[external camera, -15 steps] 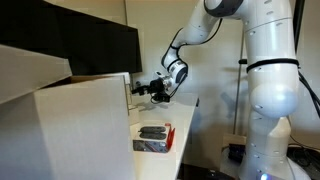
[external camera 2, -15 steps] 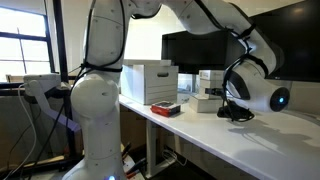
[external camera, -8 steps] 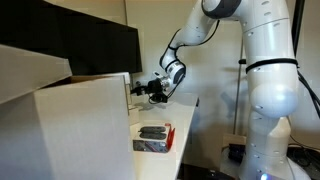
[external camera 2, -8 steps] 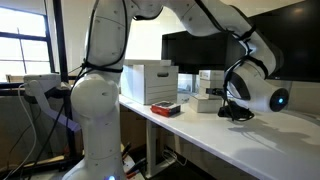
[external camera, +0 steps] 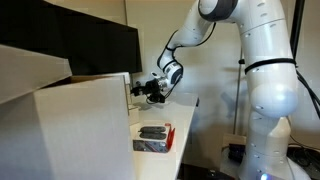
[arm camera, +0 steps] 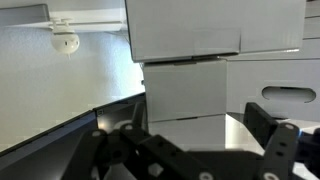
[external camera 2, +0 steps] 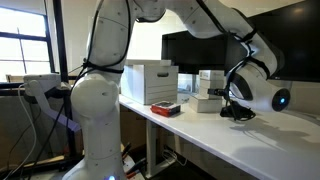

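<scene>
Well, the long white desk point(external camera 2: 205, 138) has lots of bare room along its front edge, the big white box point(external camera 2: 150, 82) stands further back, and the small white boxes point(external camera 2: 208, 100) sit just ahead of the claw point(external camera 2: 236, 113), which hangs low, wide open and holding nothing.

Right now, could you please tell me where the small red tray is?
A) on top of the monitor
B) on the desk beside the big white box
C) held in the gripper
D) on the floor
B: the red tray lies on the desk next to the big white box, well apart from the open gripper.
</scene>
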Robot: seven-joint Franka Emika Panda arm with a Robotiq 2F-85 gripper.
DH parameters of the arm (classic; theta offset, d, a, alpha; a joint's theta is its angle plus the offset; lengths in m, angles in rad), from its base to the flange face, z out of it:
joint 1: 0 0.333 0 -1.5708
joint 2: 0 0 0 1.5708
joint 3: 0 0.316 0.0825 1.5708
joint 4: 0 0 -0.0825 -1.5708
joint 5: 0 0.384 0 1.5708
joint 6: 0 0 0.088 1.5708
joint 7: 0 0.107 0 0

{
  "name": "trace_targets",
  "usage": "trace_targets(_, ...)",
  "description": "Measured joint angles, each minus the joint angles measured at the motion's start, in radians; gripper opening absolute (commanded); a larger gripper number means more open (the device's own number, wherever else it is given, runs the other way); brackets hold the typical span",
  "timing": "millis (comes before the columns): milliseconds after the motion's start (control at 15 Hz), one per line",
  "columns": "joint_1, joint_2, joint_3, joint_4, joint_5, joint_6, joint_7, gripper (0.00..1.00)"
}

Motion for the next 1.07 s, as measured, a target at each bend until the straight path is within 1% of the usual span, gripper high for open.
trace_targets(133,0.000,0.012,0.005,0.019,0.041,-0.001,0.000,1.00)
trace_targets(333,0.000,0.025,0.008,0.044,0.068,-0.001,0.000,1.00)
trace_targets(1067,0.000,0.057,0.015,0.046,0.071,-0.001,-0.004,1.00)
